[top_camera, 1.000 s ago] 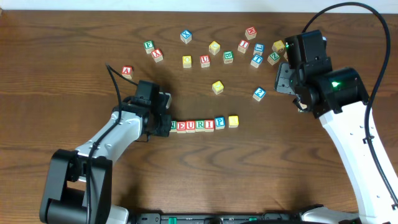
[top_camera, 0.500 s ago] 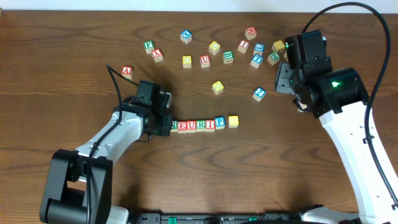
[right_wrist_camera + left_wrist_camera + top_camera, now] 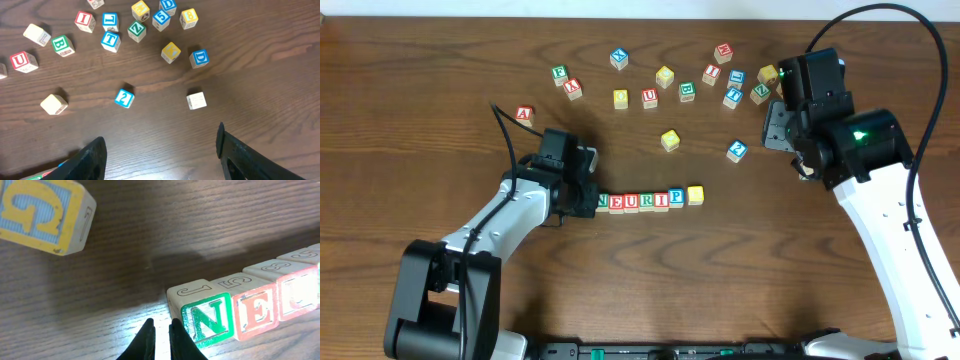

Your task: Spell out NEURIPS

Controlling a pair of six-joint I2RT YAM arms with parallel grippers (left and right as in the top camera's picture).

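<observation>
Now we are nearing the end: the row of wooden alphabet cubes [image 3: 640, 201] is lying mid-way across the tabletop [image 3: 420, 60], reading N, E, U, R, I, P. The yellow-faced wooden cube [image 3: 695, 194] is sitting just beside the blue P wooden cube [image 3: 675, 197], slightly out of line, probably needing a nudge. Our left gripper [image 3: 161, 330], pinched shut and empty, is pushing against the green N wooden cube [image 3: 207, 320]. Our right gripper [image 3: 160, 150] is hanging wide apart, holding nothing. Loose spare cubes [image 3: 665, 75] are crowding the far edge, leaving bare wood toward the near edge.
</observation>
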